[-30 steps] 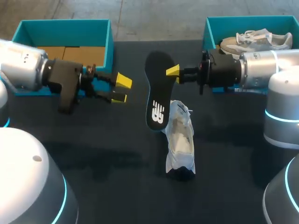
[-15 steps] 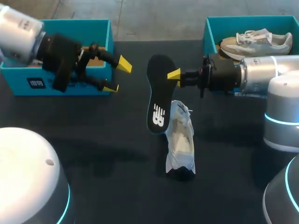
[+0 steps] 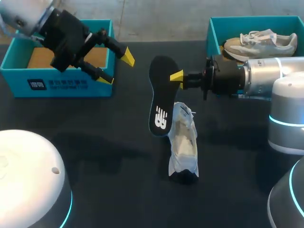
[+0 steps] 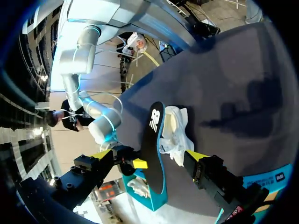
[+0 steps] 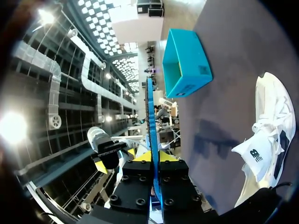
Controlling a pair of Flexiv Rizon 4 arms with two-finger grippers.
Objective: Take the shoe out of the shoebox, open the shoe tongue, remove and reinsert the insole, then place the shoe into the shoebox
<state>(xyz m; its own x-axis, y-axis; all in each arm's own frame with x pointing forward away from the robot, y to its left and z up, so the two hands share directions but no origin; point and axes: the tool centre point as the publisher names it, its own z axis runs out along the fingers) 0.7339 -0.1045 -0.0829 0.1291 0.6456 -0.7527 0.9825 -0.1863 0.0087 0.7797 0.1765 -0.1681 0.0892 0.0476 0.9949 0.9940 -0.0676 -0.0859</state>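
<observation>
My right gripper (image 3: 176,76) is shut on the edge of a black insole (image 3: 160,95) and holds it on edge above the table. The insole's lower end hangs just over a white shoe (image 3: 183,142) lying on the dark table. In the right wrist view the insole (image 5: 150,116) runs edge-on between my own fingertips (image 5: 153,156), with the shoe (image 5: 266,126) off to one side. My left gripper (image 3: 116,68) is open and empty in front of the left teal shoebox (image 3: 57,85). Its wrist view looks across at the insole (image 4: 154,140) and the shoe (image 4: 175,130).
A second teal shoebox (image 3: 211,28) at the back right holds another pale shoe (image 3: 261,42), close behind my right arm. The left box shows a brown cardboard floor (image 3: 42,57).
My left arm has pulled back and up toward the left shoebox, its open fingers turning as it went. The right arm shifted only slightly with the insole.
</observation>
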